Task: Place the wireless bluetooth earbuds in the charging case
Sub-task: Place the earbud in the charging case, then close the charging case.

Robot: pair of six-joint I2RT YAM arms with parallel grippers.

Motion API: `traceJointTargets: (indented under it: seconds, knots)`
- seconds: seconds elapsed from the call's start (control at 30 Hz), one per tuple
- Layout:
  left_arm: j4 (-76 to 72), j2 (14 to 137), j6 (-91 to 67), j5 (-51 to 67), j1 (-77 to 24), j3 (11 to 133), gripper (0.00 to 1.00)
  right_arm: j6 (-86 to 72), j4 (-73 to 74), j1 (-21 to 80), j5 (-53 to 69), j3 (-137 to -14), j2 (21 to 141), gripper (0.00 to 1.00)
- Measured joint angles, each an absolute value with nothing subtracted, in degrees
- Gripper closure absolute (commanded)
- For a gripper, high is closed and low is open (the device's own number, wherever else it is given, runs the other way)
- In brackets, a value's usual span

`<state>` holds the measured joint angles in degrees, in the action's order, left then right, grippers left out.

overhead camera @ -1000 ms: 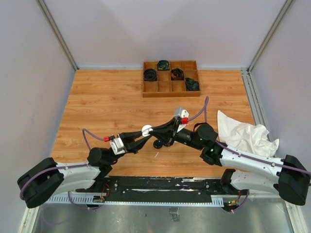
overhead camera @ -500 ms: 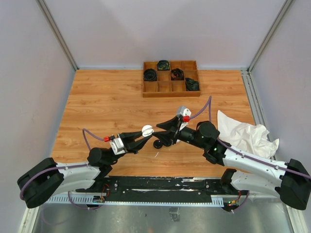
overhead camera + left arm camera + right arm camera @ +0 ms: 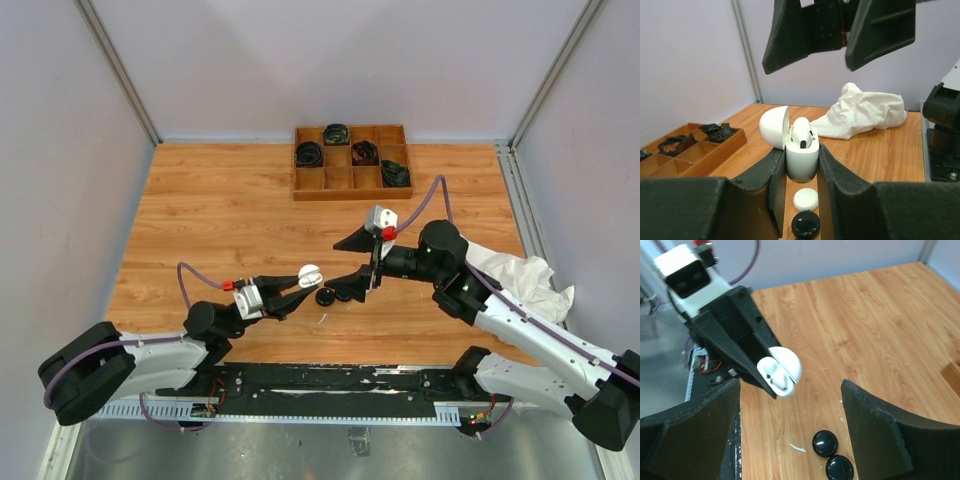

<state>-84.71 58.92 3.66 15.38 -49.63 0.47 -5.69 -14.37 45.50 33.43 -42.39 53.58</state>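
Note:
My left gripper is shut on the white charging case, which it holds upright above the table with its lid flipped open. A white earbud sits in the case's opening. In the top view the case hangs just left of the right gripper. That gripper stands open and empty, apart from the case. In the right wrist view the case lies ahead of and between the spread fingers. No other earbuds show.
Two black pucks lie on the wood below the right gripper, and a white round puck under the case. A small white sliver lies nearby. A crumpled white cloth is at right. A wooden tray with bundles of dark patterned cloth stands at the back.
The right gripper has gone from shut at the case to open and has drawn back up and to the right. The left gripper still holds the case, shifted slightly nearer.

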Motion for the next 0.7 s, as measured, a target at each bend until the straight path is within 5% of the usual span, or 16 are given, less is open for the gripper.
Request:
traceJointTargets:
  seconds: [0.27,0.7]
  knots:
    - [-83.4,60.2,3.6,19.6,-49.6,0.5,1.0,0.6,-8.0,45.5,45.8,-48.4,60.4,0.09]
    - [-82.0,60.7,2.2,20.5,-49.6,0.5,1.0,3.7,-4.7,45.5,55.7,-50.3,67.9,0.14]
